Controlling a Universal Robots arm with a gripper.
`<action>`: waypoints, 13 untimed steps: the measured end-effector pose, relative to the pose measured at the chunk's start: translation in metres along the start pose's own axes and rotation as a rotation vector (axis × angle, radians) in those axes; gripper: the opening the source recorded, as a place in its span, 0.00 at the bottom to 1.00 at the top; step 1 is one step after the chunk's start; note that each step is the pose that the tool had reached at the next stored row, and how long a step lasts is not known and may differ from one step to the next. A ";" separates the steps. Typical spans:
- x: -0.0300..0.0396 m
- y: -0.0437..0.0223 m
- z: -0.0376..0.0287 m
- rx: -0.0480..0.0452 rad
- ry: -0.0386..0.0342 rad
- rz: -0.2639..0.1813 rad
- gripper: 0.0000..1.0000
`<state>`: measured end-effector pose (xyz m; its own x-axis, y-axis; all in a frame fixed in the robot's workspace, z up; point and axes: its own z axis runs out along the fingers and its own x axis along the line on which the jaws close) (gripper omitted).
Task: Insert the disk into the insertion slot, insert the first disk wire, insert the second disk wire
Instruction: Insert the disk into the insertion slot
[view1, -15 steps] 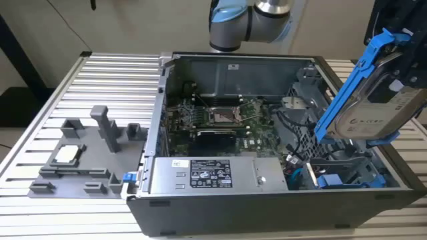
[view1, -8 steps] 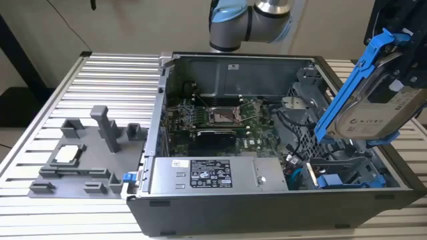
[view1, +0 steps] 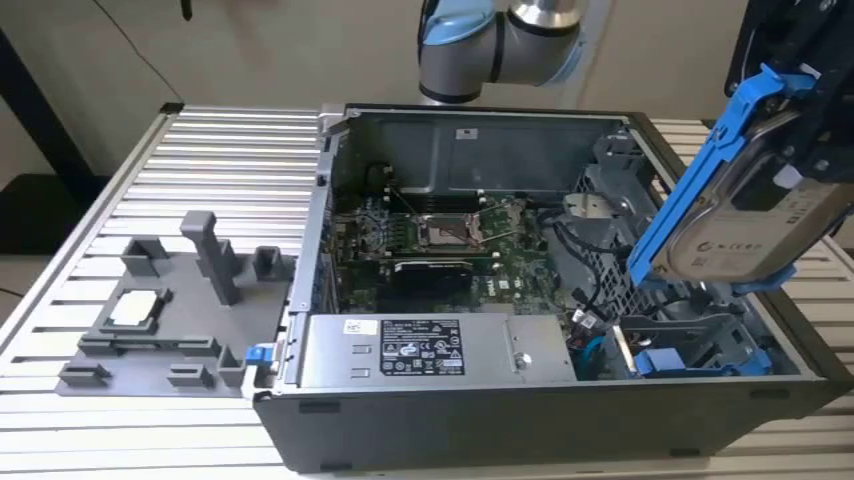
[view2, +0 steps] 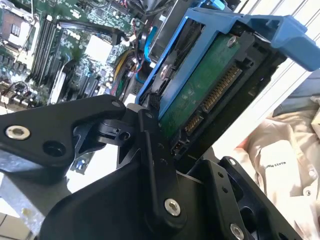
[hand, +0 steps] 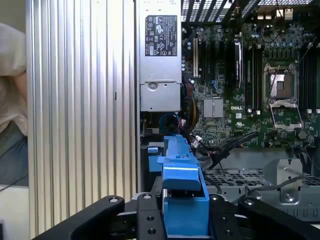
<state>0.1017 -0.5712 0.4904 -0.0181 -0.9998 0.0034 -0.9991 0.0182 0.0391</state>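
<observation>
The disk (view1: 742, 222), a silver drive with a white label in a bright blue carrier, hangs tilted in the air above the open computer case's right end in the exterior view. My black gripper (view1: 790, 170) is shut on it from above. The insertion slot (view1: 683, 340) is a bay of the grey drive cage directly below the disk, with another blue carrier end (view1: 661, 362) seated beside it. In the second wrist view the disk's green board and connectors (view2: 200, 95) sit between my fingers (view2: 150, 131). The first wrist view has the blue carrier (hand: 181, 197) clamped in my gripper (hand: 182, 222).
The silver labelled power-supply box (view1: 414, 350) lies along the case's front wall, with the motherboard (view1: 441, 235) behind it. Blue cables (view1: 587, 348) lie between the box and the cage. A grey fixture plate (view1: 160, 320) rests on the ribbed table (view1: 214, 160). A person's clothing (view2: 280, 150) is close by.
</observation>
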 end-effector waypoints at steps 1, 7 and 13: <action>0.0000 -0.0001 0.0019 0.0000 -0.0001 0.000 0.33; 0.0014 -0.0045 0.0125 0.0000 0.0001 0.000 0.33; 0.0042 -0.0121 0.0232 0.0000 0.0001 0.000 0.33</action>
<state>0.1128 -0.5756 0.4667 -0.0178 -0.9998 0.0034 -0.9991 0.0179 0.0391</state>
